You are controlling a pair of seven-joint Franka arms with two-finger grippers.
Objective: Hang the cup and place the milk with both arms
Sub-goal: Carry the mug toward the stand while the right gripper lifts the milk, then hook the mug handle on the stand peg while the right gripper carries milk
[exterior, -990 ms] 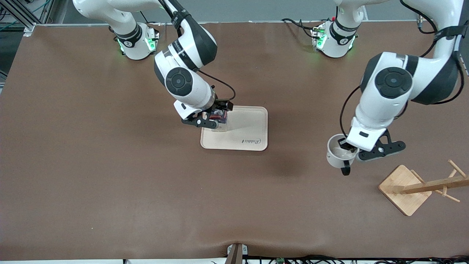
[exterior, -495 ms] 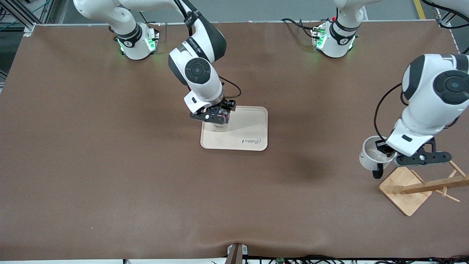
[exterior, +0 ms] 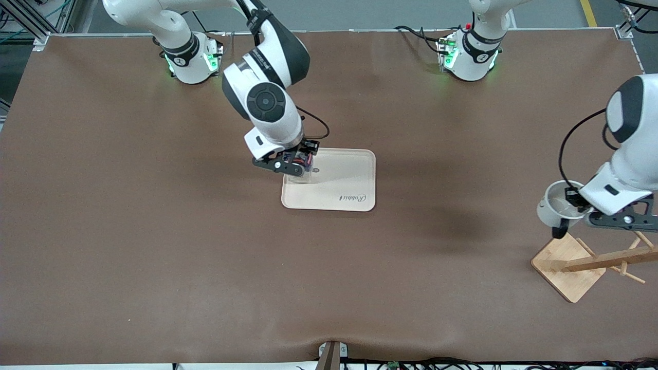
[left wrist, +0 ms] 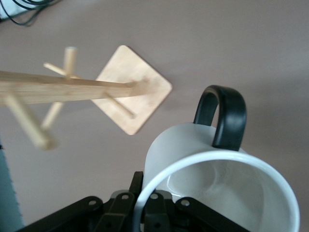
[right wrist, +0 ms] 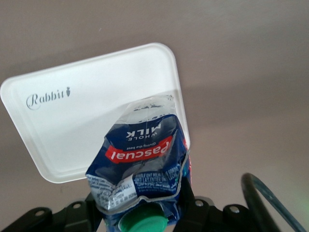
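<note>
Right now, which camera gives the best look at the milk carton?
The right wrist view: the milk fills it, label and green cap plain, standing on the tray between the right pincer's closing fingers. The front view shows only a sliver of it under the pincer. The left wrist view shows none.

A robotics lab setup, pretty clearly: two white jointed robot arms [exterior: 267,97] on green-lit bases [exterior: 193,61] are bolted along a big table covered in brown matting [exterior: 154,231], with loose black cables [exterior: 411,31] and aluminium framing [exterior: 25,18] seen at the edges.
</note>
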